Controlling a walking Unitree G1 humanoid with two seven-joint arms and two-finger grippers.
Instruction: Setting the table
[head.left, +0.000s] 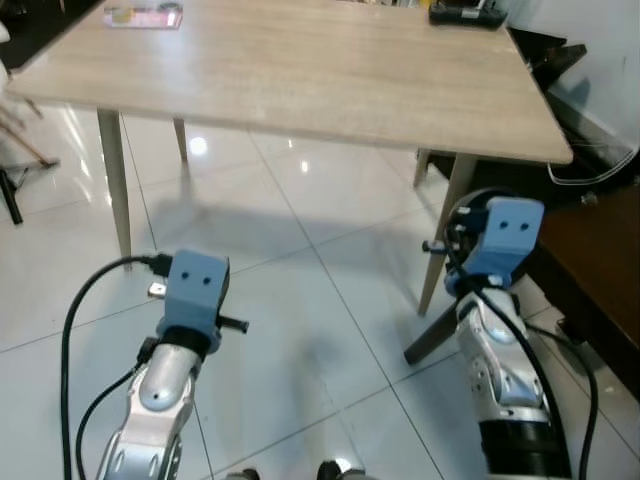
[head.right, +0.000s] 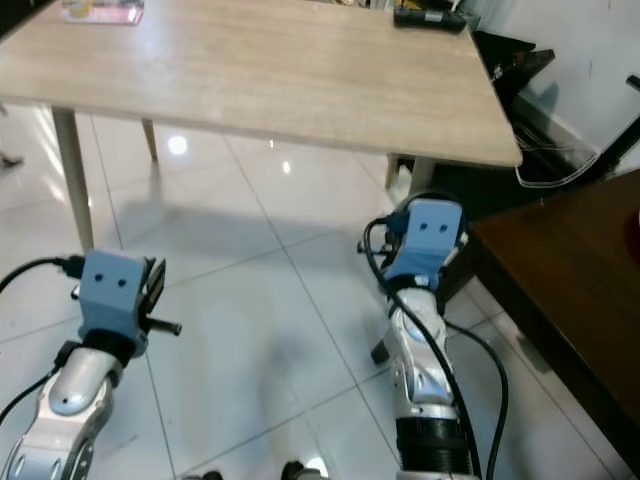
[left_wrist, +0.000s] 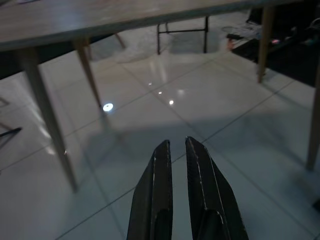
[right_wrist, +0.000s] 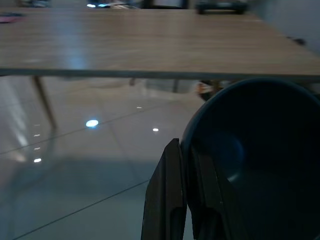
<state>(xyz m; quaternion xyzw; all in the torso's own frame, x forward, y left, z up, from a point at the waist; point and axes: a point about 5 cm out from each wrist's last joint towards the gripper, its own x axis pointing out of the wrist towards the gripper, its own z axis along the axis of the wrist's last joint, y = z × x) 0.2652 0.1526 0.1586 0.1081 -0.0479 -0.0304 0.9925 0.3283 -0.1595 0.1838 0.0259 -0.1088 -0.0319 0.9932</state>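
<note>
Surface (head.left: 300, 80): light wood-grain top, matte, rectangular, on slim tapered legs over glossy white floor tiles (head.left: 300, 330). Both arms were held in front of the surface's near edge, above top height, wrists with blue camera housings pointing toward it.

Right tool (right_wrist: 182, 200): black fingers pinched together on the rim of a dark round bowl (right_wrist: 255, 165), one finger outside the wall, the other inside. Bowl was deep, smooth, dark blue-grey, nothing visible inside; held short of the surface's near right corner, by that leg.

Left tool (left_wrist: 177, 200): two long black fingers nearly together with a thin gap, nothing between them, aimed under the surface toward its legs.

On the surface's far left corner: a flat clear packet with pink contents (head.left: 143, 15). Far right corner: a black flat object (head.left: 466, 14), type unclear. Dark brown wooden furniture (head.left: 600, 270) stood just right of the surface.
</note>
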